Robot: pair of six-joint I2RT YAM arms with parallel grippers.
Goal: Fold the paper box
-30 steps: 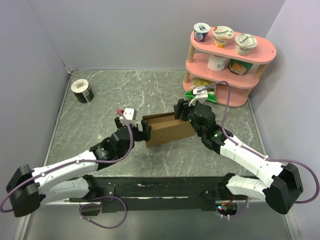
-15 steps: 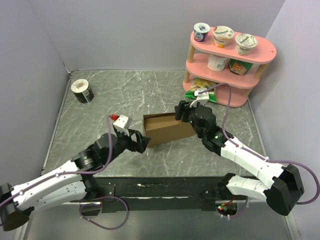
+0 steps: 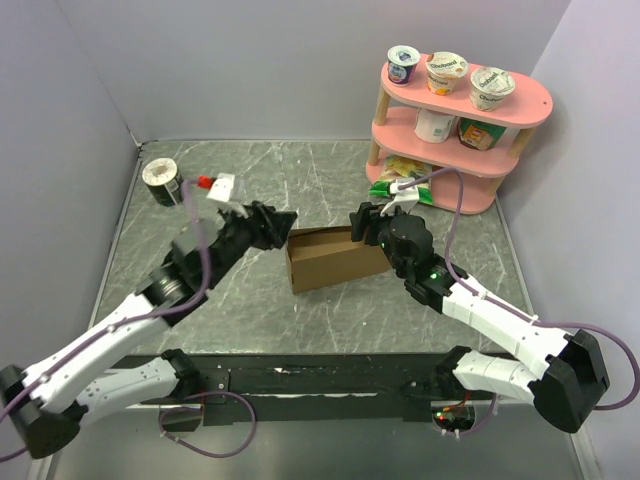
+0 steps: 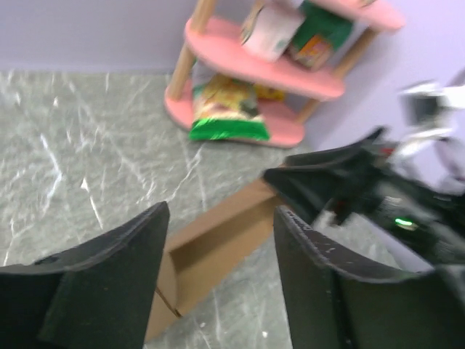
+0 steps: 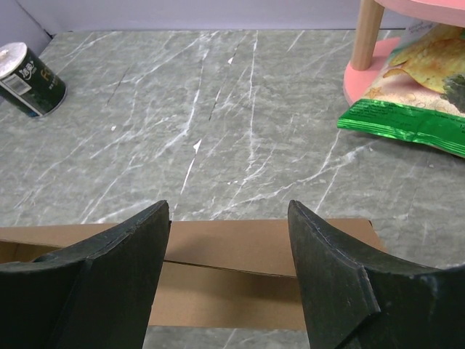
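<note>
The paper box [image 3: 335,262], a shallow plain brown trough with its top open, lies mid-table. My left gripper [image 3: 284,222] hangs open just off the box's left far corner, above the table. In the left wrist view its jaws [image 4: 221,214] stand apart with nothing between them, and the box [image 4: 218,243] lies lower and farther off. My right gripper [image 3: 361,222] is at the box's right end, open. In the right wrist view its fingers [image 5: 229,205] straddle the box [image 5: 240,283] without closing on it.
A pink three-tier shelf [image 3: 530,100] with yogurt cups and cartons stands at the back right. A green snack bag [image 3: 395,185] lies at its foot, close behind the right gripper. A dark can [image 3: 163,182] stands at the far left.
My left arm has left the box's left front end, risen and swung back toward the far left corner of the box. The right arm and box stay put.
</note>
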